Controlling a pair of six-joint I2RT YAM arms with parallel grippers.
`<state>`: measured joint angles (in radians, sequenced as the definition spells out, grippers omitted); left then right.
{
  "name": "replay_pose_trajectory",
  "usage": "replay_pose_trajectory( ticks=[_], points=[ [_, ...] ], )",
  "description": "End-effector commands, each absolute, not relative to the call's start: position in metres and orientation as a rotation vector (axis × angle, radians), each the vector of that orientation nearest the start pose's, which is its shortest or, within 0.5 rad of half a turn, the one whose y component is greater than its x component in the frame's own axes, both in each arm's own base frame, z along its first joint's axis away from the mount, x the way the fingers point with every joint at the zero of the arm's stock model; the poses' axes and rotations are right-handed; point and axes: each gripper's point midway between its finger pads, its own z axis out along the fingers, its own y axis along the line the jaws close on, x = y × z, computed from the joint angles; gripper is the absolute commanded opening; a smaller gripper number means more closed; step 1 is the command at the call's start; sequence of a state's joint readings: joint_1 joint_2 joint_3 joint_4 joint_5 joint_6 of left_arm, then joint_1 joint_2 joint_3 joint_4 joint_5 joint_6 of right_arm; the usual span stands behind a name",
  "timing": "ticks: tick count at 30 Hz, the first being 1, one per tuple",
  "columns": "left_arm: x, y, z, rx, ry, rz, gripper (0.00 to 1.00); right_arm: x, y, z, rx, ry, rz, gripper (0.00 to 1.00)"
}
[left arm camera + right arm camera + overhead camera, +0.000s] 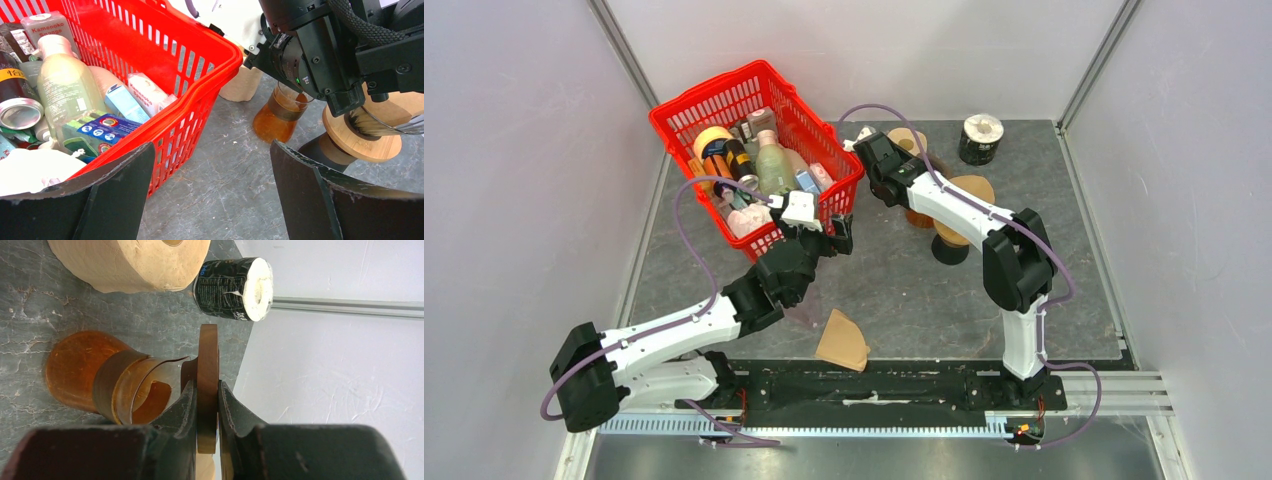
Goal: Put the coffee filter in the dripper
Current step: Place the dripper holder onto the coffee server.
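Note:
The tan coffee filter (842, 342) lies flat on the table near the front, between the arm bases; neither gripper touches it. The dripper, a wooden collar (361, 142) carrying a glass cone, sits over a black stand (949, 248). My right gripper (206, 386) is shut on a separate dark brown wooden piece, next to an amber glass carafe (90, 375). In the top view its fingers are hidden under its own arm. My left gripper (212, 150) is open and empty, well above the table beside the red basket's right corner (829, 240).
A red basket (686, 108) full of bottles, cans and boxes stands at the back left. A tan paper roll (909, 140) and a black-wrapped roll (981, 138) stand at the back. The amber carafe (277, 117) stands between the basket and the dripper.

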<state>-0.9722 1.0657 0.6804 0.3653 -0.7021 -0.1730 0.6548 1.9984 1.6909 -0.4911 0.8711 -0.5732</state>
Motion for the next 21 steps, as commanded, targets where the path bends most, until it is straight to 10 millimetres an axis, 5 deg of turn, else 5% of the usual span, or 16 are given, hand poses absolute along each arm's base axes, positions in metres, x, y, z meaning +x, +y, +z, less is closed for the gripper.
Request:
replay_pose_trajectory(
  ticks=[1,21],
  points=[
    [0.293,-0.217,0.271,0.035,1.565,-0.296,0.93,0.454,0.177,0.157,-1.173,2.048,-1.012,0.16],
    [0.294,-0.217,0.271,0.032,1.568,-0.294,0.93,0.443,0.181,0.153,-1.26,2.067,-0.987,0.32]
  ],
)
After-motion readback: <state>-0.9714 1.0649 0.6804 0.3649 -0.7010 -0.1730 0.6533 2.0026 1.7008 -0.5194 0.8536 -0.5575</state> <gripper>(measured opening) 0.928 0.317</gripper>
